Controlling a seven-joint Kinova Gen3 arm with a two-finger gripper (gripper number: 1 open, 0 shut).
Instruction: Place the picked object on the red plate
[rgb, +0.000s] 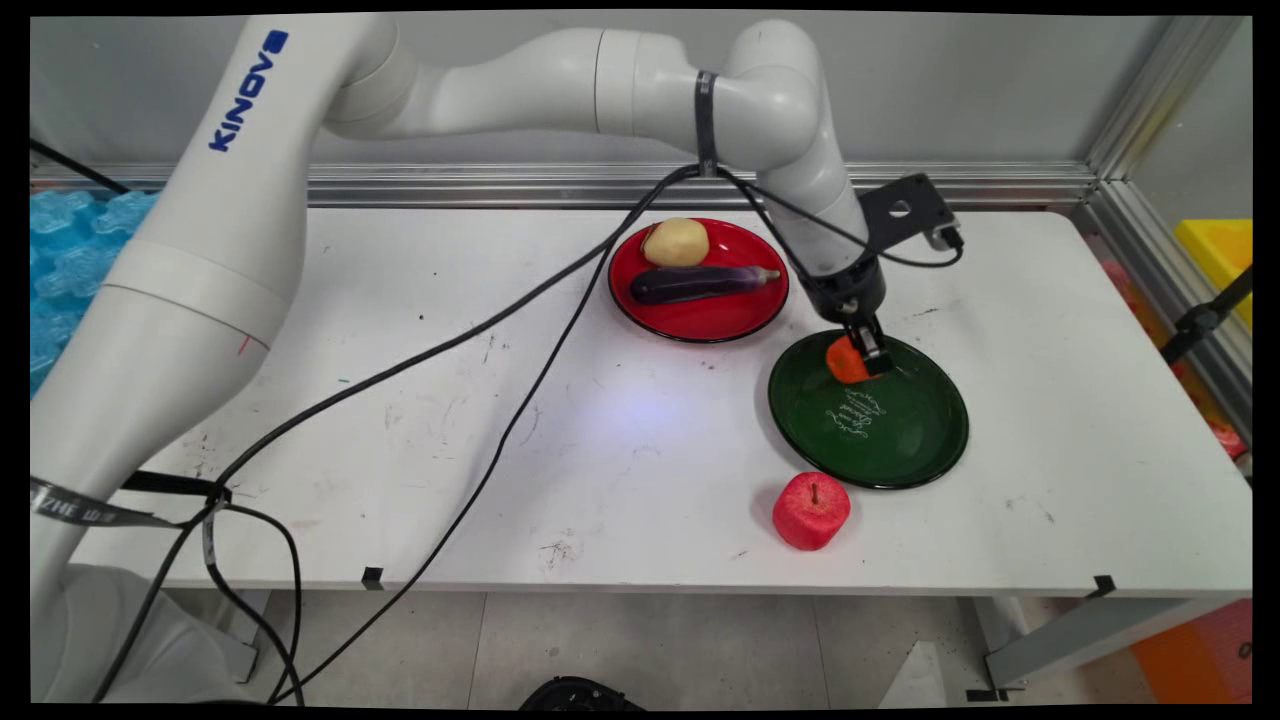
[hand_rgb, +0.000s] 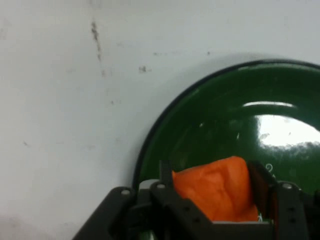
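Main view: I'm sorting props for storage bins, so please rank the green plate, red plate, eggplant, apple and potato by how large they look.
1. green plate
2. red plate, slightly smaller, though farther from the camera, so unsure
3. eggplant
4. apple
5. potato, though the apple is nearer

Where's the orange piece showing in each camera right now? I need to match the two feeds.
Main view: the orange piece is right of centre, between the gripper's fingers, over the far left part of the green plate.
Hand view: the orange piece sits at bottom centre, between the two fingers.
Shared landmark: the green plate's dark rim, curving beside the piece in both.
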